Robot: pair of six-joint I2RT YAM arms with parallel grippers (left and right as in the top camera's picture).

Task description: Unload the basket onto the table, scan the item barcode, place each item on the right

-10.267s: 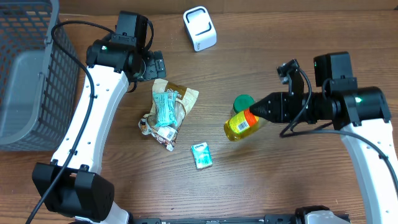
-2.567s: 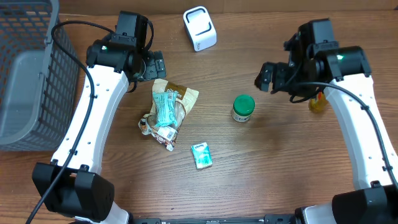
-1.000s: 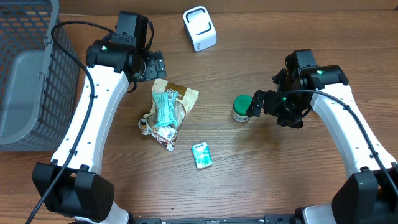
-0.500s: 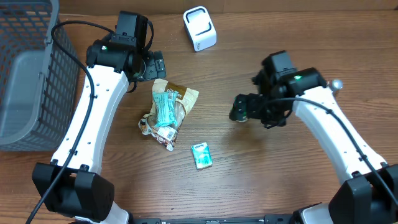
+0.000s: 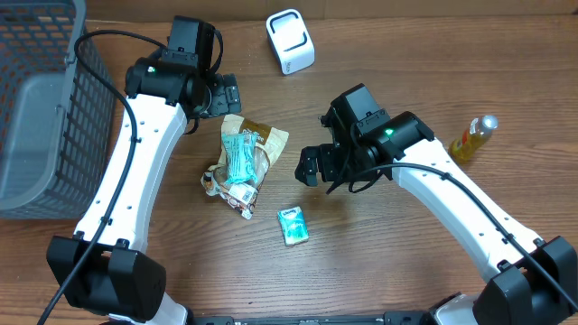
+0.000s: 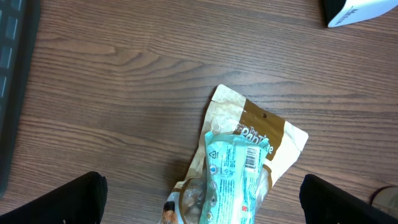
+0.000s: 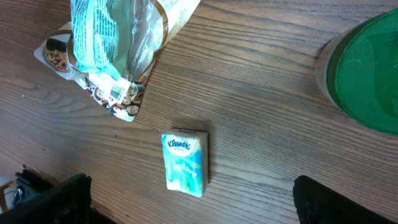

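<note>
Several items lie on the wooden table: a teal packet on a brown snack bag [image 5: 242, 155] [image 6: 239, 168] [image 7: 115, 43], a teal tissue pack [image 5: 292, 224] [image 7: 185, 163], a green-lidded jar [image 7: 367, 71] and a yellow bottle [image 5: 473, 138]. The white scanner [image 5: 289, 41] [image 6: 360, 11] stands at the back. My right gripper [image 5: 310, 167] [image 7: 194, 205] hangs open and empty above the table, between the snack bag and the jar, with the tissue pack just ahead of its fingers. In the overhead view the right arm hides the jar. My left gripper [image 5: 224, 95] [image 6: 205, 208] is open and empty over the snack bag's far end.
A grey plastic basket [image 5: 45, 108] fills the left edge of the table. The yellow bottle stands far right, away from both arms.
My right arm has swung left across the green-lidded jar, from its right side to its left, and now covers it from above. The left arm has not moved.
</note>
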